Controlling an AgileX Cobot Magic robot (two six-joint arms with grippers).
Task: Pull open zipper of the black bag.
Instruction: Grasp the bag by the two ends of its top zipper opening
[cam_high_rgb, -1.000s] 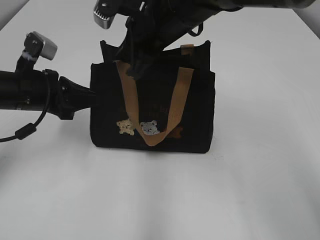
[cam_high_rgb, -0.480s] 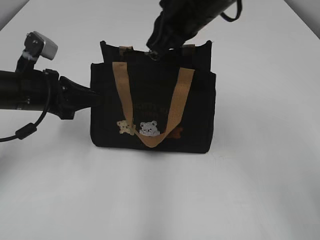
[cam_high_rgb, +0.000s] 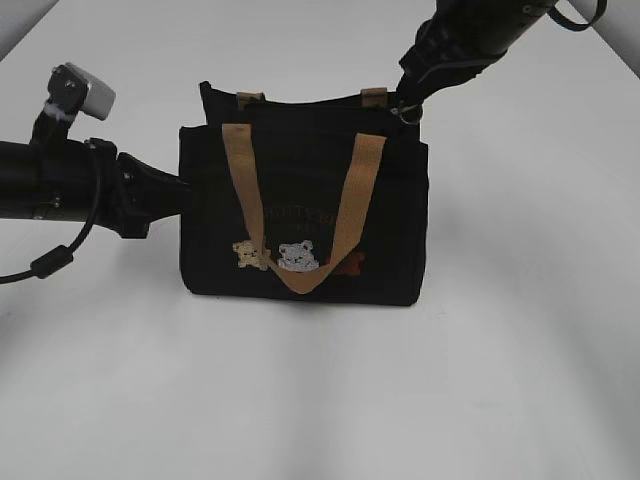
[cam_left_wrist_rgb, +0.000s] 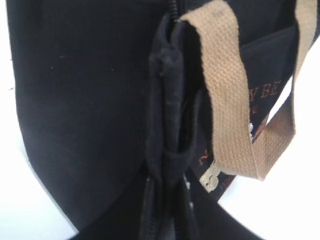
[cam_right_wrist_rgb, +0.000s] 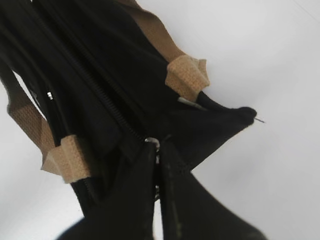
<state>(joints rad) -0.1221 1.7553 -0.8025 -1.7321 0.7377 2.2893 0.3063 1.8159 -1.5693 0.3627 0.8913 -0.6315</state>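
The black bag stands upright mid-table, bears and lettering facing me. My left gripper comes in from the left and is shut on the bag's left end; in the left wrist view its dark fingers pinch a fold of black fabric. My right gripper reaches down from the upper right to the bag's top right corner. It is shut on the zipper's small silvery pull tab, which shows between its fingertips. The zipper runs back along the rim behind the tab.
Tan handles hang down the bag's front, and a second pair of strap ends sits on the back rim. White table surrounds the bag. The left arm lies low across the left side.
My right gripper has travelled from the bag's top left, across the rim, to its top right corner with the pull tab in it. The left arm and the bag have stayed put.
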